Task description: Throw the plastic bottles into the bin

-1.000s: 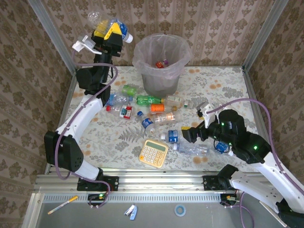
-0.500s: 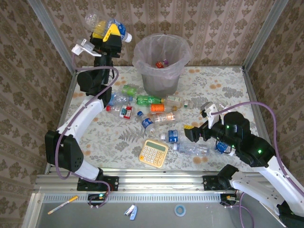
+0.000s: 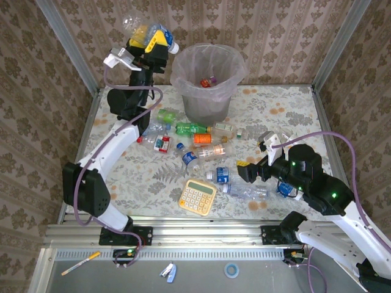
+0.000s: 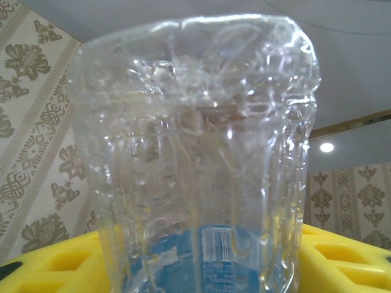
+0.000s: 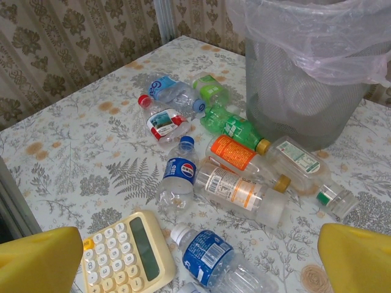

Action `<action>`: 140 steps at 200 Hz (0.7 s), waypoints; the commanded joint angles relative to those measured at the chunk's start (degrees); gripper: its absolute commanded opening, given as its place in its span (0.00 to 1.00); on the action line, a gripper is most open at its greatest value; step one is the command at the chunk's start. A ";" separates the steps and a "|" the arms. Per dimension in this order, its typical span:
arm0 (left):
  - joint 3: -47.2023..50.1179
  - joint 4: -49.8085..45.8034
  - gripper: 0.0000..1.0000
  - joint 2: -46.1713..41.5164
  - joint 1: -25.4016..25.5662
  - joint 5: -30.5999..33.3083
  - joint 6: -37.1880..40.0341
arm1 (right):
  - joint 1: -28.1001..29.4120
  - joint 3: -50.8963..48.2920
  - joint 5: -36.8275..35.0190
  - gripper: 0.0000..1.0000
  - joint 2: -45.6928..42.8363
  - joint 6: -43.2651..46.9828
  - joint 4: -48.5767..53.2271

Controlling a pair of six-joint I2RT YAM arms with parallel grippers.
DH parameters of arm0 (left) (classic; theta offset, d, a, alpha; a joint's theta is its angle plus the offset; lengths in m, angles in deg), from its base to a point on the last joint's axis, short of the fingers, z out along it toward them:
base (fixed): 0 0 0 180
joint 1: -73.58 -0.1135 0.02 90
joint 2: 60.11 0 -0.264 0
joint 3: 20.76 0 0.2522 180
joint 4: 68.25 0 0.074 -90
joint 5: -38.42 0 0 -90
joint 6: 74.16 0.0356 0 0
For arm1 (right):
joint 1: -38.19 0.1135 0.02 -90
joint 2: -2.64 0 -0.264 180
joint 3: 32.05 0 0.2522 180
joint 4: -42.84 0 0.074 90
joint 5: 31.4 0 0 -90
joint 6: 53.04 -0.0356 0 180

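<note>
Left jaws are closed partway around a clear crushed bottle with a blue label, high up and just left of the bin, the white cap pointing toward the rim. Right jaws stand wide apart and empty, their yellow fingers hovering over the desk well in front of the bin and to its right. Close to the bin's base lie a green bottle and an orange bottle. A Pepsi bottle lies farther off, and a yellow calculator farther still.
</note>
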 commanded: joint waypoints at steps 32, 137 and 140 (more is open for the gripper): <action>-5.30 -2.24 0.61 3.89 0.71 -1.74 3.73 | 0.41 -0.20 -1.21 1.00 -0.56 1.09 -0.76; -16.55 -21.47 0.60 11.47 5.06 -3.67 14.67 | 0.41 0.45 -1.54 1.00 -1.16 1.49 0.17; -17.20 -22.59 0.60 11.86 5.23 -3.63 15.19 | 0.41 0.41 -1.56 1.00 -1.18 1.38 0.17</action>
